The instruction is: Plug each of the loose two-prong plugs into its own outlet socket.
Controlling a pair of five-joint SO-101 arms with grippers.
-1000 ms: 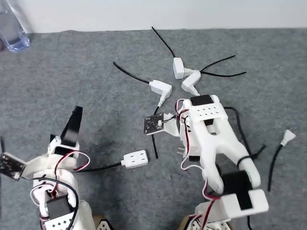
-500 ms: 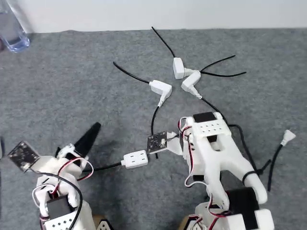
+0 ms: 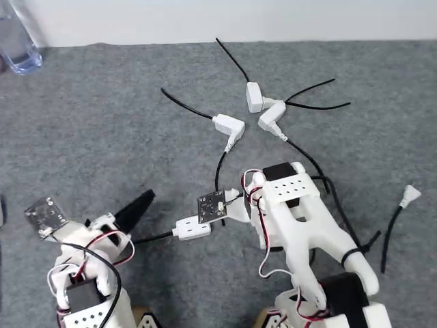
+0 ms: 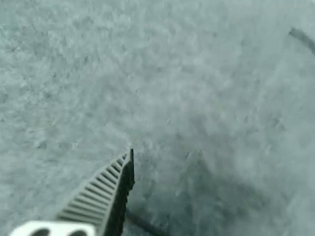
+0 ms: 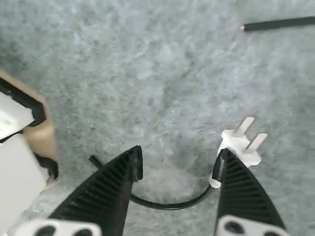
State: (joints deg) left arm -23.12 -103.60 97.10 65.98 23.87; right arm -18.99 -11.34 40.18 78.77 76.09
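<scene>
So, one two-prong plug (image 5: pixel 240 143) sits right under a fingertip of the right end effector (image 5: pixel 180 156), which is partly open with the plug's cord (image 5: pixel 162 201) looping through the gap. I'd guess it's lining up a grab, nothing pinched yet. The outlet strip (image 3: pixel 192 227) lies face up on the grey counter (image 3: pixel 102 123), just beside that arm. Three more plugs (image 3: pixel 272 117) lie well beyond the strip, and a fourth plug (image 3: pixel 410 196) is well off past the right arm. The left end effector (image 3: pixel 135 207) hangs near the strip's own lead, maybe to steady it; it's spread wide open. No readable writing anywhere.
</scene>
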